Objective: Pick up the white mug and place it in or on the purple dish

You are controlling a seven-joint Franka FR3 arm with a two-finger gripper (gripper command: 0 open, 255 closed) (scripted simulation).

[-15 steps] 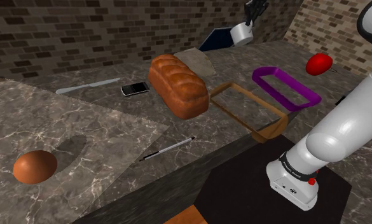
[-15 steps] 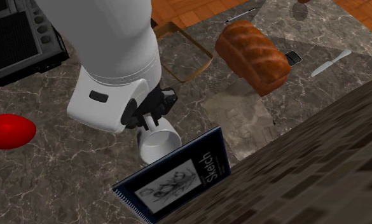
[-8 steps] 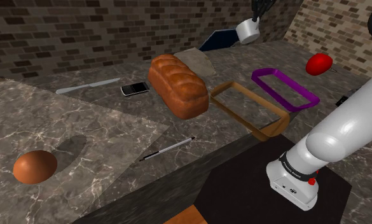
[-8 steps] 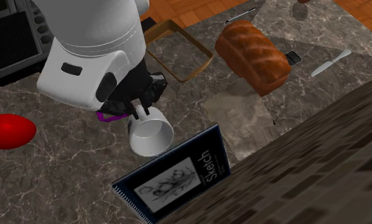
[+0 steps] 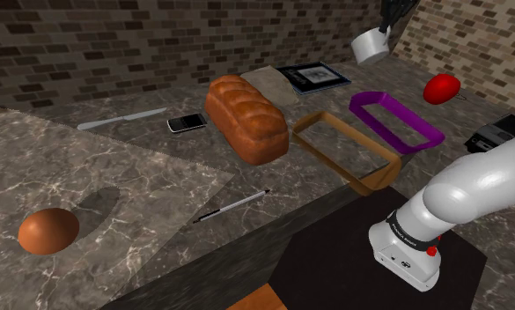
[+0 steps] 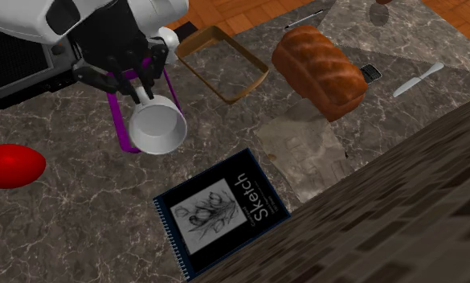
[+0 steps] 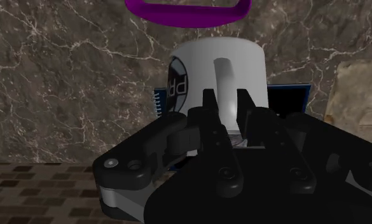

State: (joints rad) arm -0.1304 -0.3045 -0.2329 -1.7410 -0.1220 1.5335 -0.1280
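Handle of white glossy mug (image 7: pixel 216 63) sits clamped in the closed all-black two-finger gripper (image 7: pixel 227 105); mug hangs in the air near the purple rectangular dish (image 5: pixel 423 139). Likely rigid, light, slick, chippable. A handle hold may let it swing, so set down gently.

A bread loaf (image 5: pixel 246 117) lies between a phone (image 5: pixel 187 122) and a brown frame (image 5: pixel 374 180), a sketchbook (image 6: pixel 221 211) near the wall.

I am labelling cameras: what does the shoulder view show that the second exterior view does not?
The shoulder view adds the arm's base on its stand and the purple dish in full outline. The second exterior view adds the white mug's hollow inside and the word Sketch on the notebook. Both share the mug held in the pincer and the bread loaf.
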